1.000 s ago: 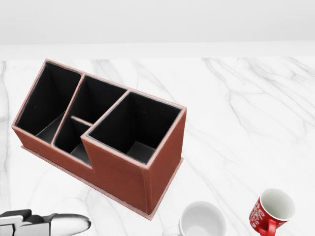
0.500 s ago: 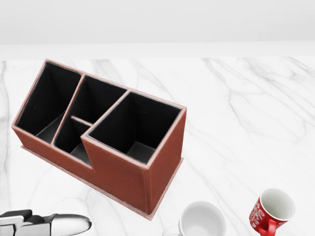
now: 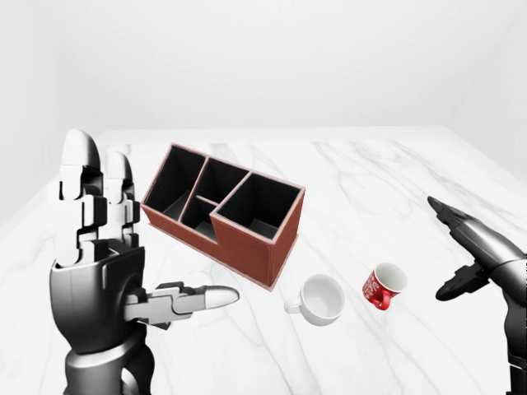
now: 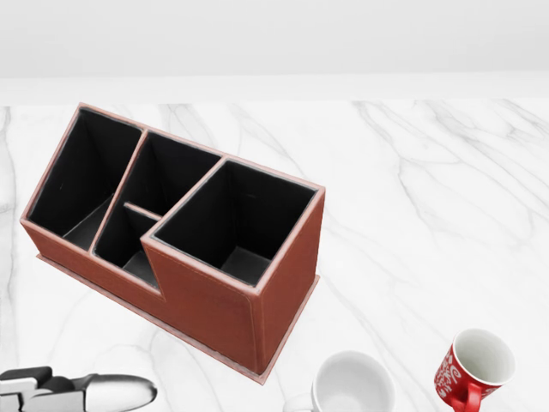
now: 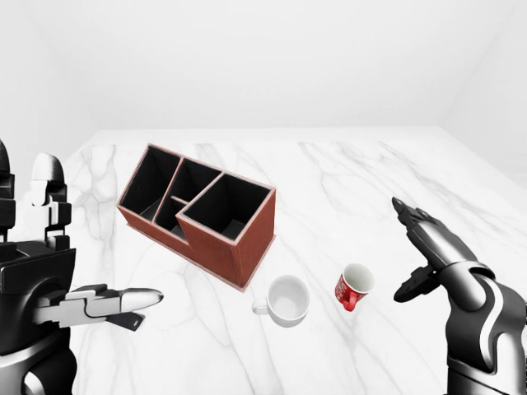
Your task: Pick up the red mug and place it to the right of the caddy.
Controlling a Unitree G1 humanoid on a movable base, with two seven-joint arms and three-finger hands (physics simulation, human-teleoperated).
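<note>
Caddy point(image 3: 222, 216) compartments look empty; white mug point(image 3: 318, 299) too. Red mug point(image 3: 384, 285), white-lettered and upright on the counter point(image 3: 379, 181), sits left of the spread right hand point(image 5: 422, 247), untouched

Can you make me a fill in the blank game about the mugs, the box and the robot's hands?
1. The red mug lies to the ____ of the white mug in the left-eye view.
2. The caddy holds ____ inside its compartments.
3. The right hand has its fingers ____, near the red mug but not touching it.
4. The left hand holds ____.

Missing words: right; nothing; open; nothing
</note>
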